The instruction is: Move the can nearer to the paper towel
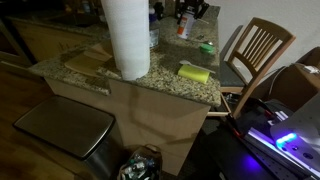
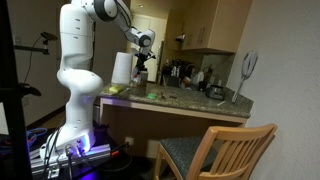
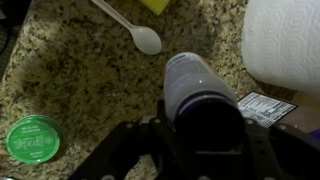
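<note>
I see my end effector [image 3: 203,135] clamped around the can [image 3: 192,80]; the can is just beside the paper towel [image 3: 285,40], over the speckled tabletop [image 3: 80,80]; a white spoon [image 3: 135,30] lies near.

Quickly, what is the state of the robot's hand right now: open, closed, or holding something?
Hand: closed, holding the can.

Can [image 3: 197,88]: small silvery-grey cylinder, its darker end turned toward the wrist camera, gripped between the fingers of the claw [image 3: 203,130], just left of the paper towel [image 3: 285,40] in the wrist view. Paper towel: tall, thick, plain white roll, upright on the speckled tabletop [image 1: 170,85].
</note>
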`<move>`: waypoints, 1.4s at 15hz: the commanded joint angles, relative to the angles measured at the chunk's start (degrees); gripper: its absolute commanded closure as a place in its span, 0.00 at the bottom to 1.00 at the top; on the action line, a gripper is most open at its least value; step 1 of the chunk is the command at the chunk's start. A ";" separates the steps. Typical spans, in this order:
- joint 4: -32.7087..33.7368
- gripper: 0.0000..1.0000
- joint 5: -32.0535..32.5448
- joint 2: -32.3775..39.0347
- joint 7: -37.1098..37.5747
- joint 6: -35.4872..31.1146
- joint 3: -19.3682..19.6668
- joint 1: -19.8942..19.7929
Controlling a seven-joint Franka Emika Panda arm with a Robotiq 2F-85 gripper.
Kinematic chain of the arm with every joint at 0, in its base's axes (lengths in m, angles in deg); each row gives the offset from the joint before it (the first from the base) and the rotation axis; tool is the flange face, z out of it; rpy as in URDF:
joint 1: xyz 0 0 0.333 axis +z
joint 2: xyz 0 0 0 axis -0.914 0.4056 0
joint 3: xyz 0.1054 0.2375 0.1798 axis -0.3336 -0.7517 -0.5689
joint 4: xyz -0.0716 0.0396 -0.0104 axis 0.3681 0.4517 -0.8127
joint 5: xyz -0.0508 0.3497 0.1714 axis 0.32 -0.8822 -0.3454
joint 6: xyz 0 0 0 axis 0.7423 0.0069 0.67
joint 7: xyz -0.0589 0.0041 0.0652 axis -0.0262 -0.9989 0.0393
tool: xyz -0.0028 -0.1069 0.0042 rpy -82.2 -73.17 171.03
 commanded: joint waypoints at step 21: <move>1.71 0.73 7.15 2.33 -12.27 1.11 -2.31 1.43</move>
